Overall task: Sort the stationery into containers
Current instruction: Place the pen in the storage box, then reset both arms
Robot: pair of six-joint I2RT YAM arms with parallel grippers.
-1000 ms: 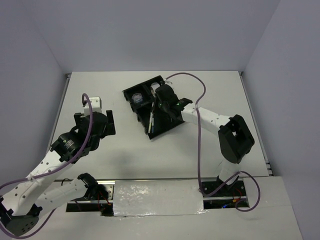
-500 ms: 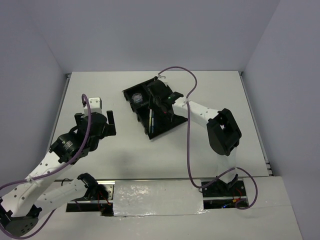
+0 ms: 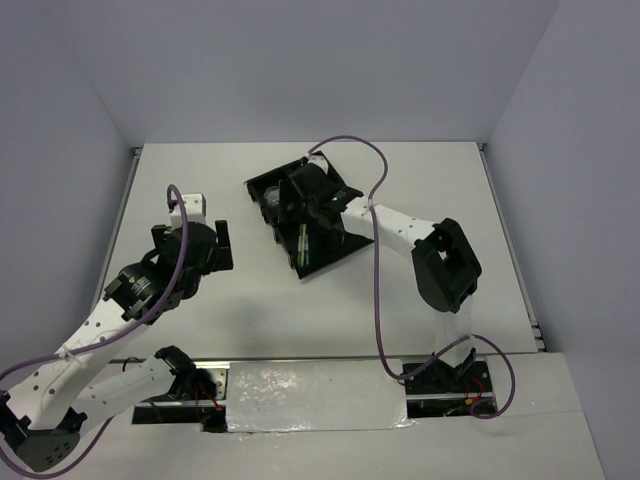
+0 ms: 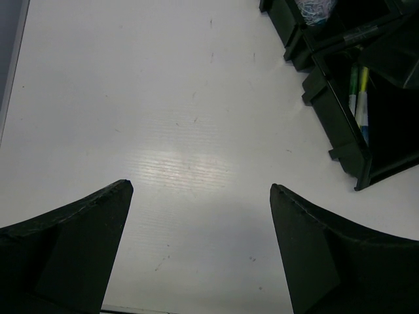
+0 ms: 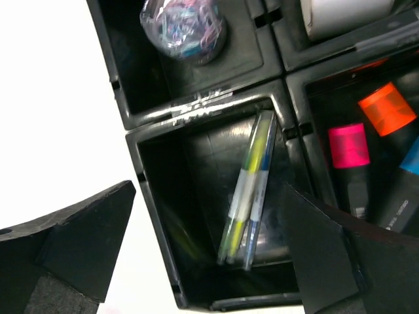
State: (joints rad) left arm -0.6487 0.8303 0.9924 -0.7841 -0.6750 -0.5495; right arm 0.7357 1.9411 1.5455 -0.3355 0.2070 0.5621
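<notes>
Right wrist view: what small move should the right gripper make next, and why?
Probably lift the right gripper straight up, away from the black plastic four-compartment tray. Its jaws stand open, holding nothing, and the three thin green, yellow and blue pens already lie in the compartment below.

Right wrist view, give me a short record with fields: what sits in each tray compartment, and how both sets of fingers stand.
tray: black tray, four compartments
upper left: clear round container of colourful paper clips
lower left: three thin pens, side by side
upper right: pale roll, cut off by frame edge
lower right: orange-capped marker, pink-capped marker, blue-capped marker
right fingers: open, above the pen compartment, holding nothing
left fingers: open, holding nothing
</notes>
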